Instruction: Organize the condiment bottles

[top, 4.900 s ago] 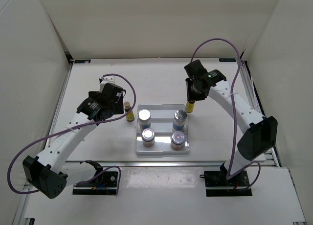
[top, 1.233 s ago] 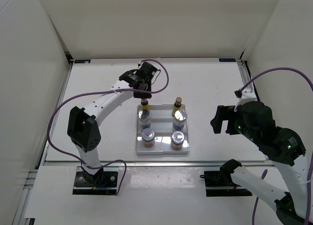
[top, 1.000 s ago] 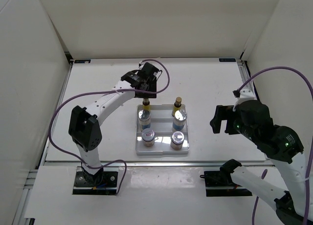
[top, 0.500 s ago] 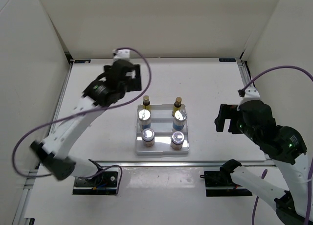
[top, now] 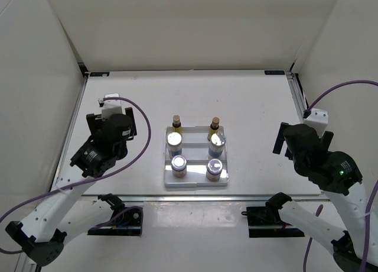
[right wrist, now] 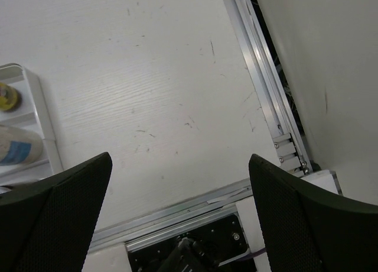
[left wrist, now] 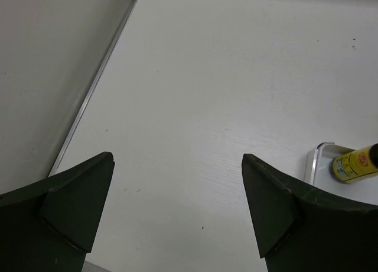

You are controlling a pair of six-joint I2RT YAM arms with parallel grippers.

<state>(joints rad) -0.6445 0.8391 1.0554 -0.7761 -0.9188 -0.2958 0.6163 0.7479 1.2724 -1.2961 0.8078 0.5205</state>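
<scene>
Six condiment bottles (top: 179,164) stood upright in 3 rows of 2 on the white stepped tray (top: 196,185), approx. mid-table. Back row: two slim amber bottles (top: 176,124) w/ tan caps and yellow labels. Middle row: two silver-lidded jars (top: 173,143), cylindrical, shiny metal tops, blue on the labels. Front row: two short squat jars (top: 214,167) w/ round lids; red marks too small to make out from the top view. The tray looked like glossy white plastic w/ rounded corners and a raised rim. The table (top: 248,100) was matte white, w/ fine scratches and specks in the wrist views. Your left gripper (left wrist: 177,158) hung released, jaws spread wide, nothing between them but bare tabletop. Its fingers (left wrist: 77,207) were dark, matte and wedge-shaped. It sat well left of the tray; at the right edge of its view you could see a tray corner (left wrist: 316,159) and one amber bottle (left wrist: 354,164). Your right gripper (right wrist: 180,158) was likewise released and wide, holding nothing. Its fingers (right wrist: 53,219) showed a fine mesh-like texture. It was over the table's right side near the ribbed aluminium rail (right wrist: 266,100), w/ the tray's edge (right wrist: 36,103) and a blue-labelled jar (right wrist: 18,148) at its far left. Neither gripper touched any bottle. Purple cables (top: 139,148) looped off both arms.
</scene>
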